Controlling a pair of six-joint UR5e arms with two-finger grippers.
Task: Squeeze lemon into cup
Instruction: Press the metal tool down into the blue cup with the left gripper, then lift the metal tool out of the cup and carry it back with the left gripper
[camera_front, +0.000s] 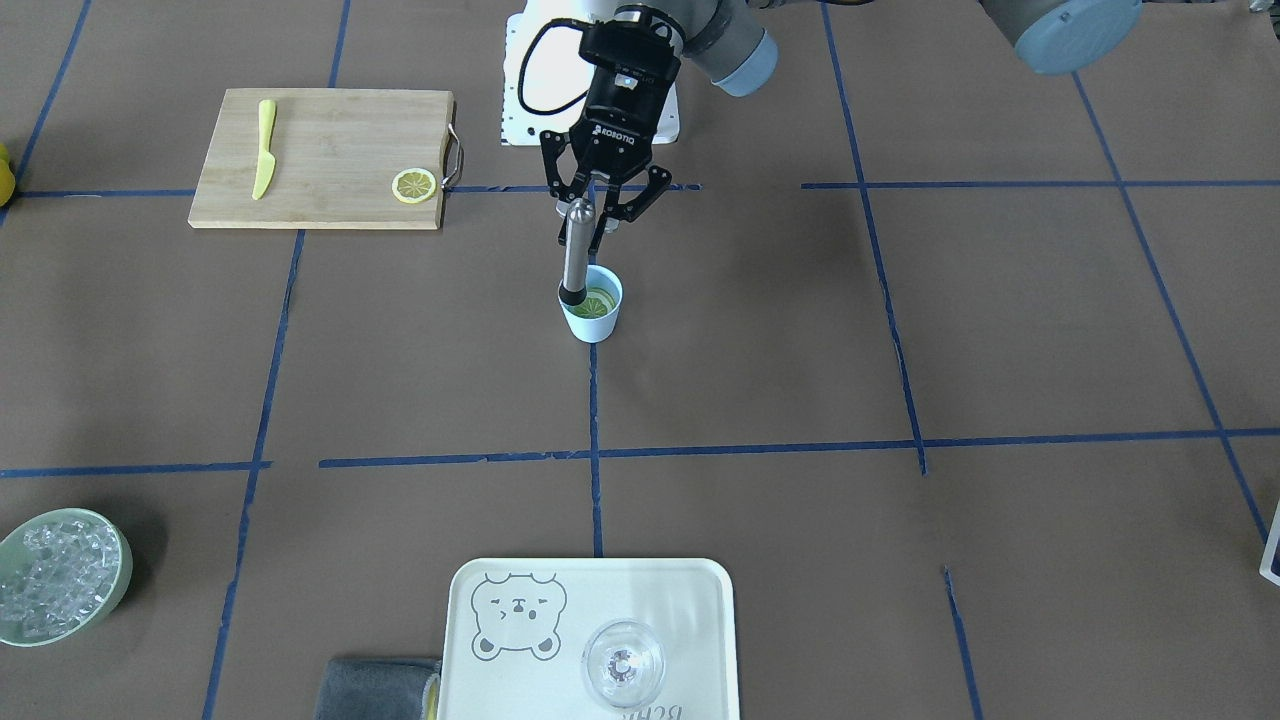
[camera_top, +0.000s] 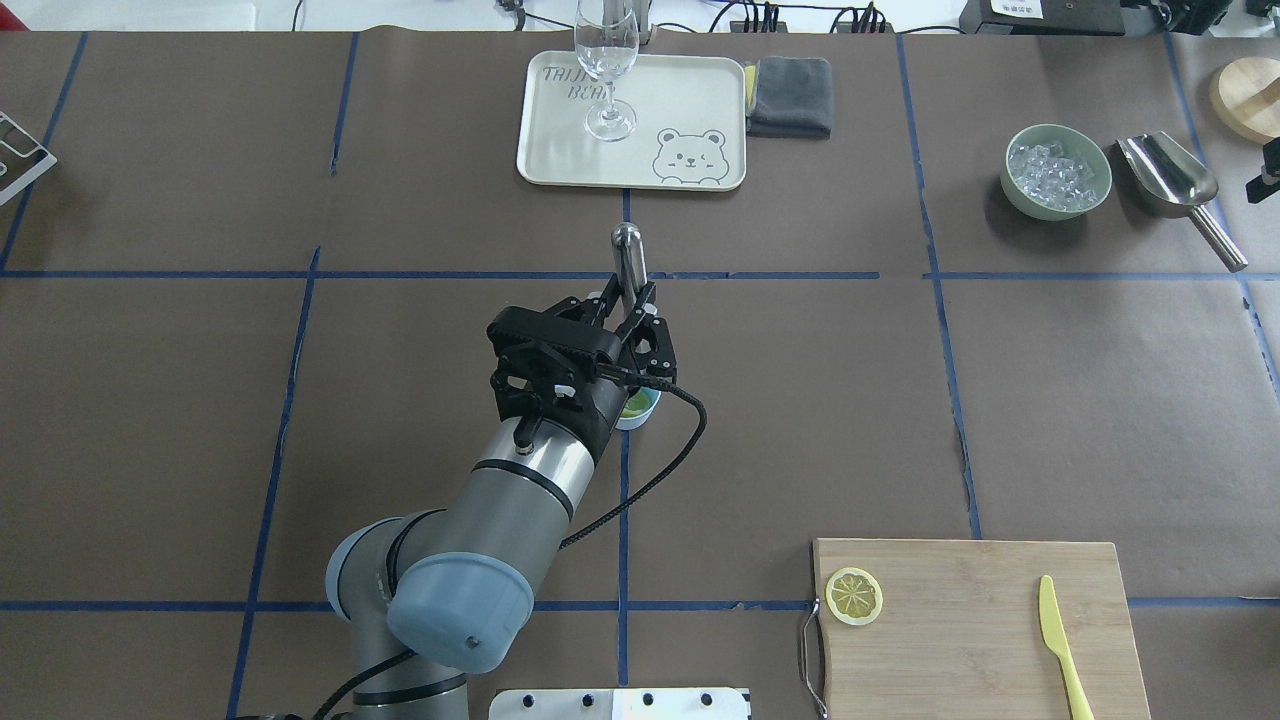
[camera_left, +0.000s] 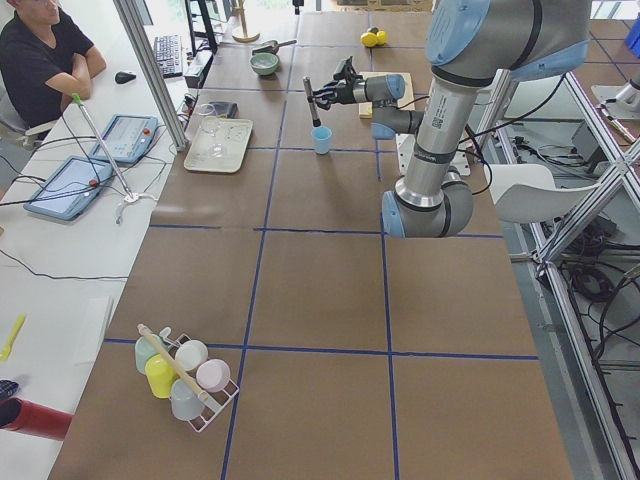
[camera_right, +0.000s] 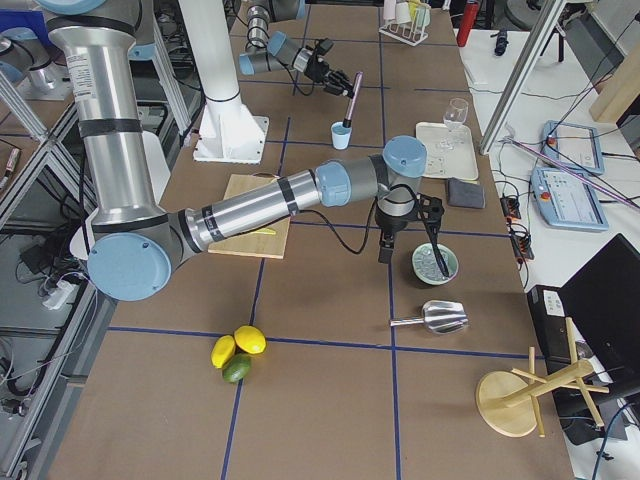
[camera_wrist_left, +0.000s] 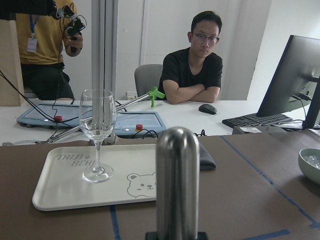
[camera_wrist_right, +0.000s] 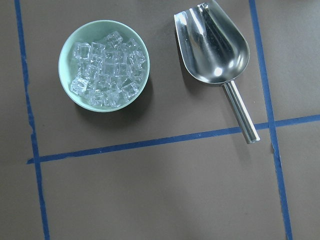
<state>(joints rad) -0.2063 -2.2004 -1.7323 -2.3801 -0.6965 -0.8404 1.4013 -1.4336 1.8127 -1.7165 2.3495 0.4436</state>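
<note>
The left claw (camera_front: 588, 212) is clamping shut around a metal masher (camera_front: 574, 250), its tip just above the cup (camera_front: 598, 325) mid-worktop. Pressing straight down is looking wisest, or the light cup may tip. The right claw (camera_right: 412, 258) is open.

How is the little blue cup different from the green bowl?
The cup is pale blue, narrow and tapered; the bowl is pale green, wide and shallow. The cup holds a lemon slice; the bowl holds ice. Both stand upright, without handles.
</note>
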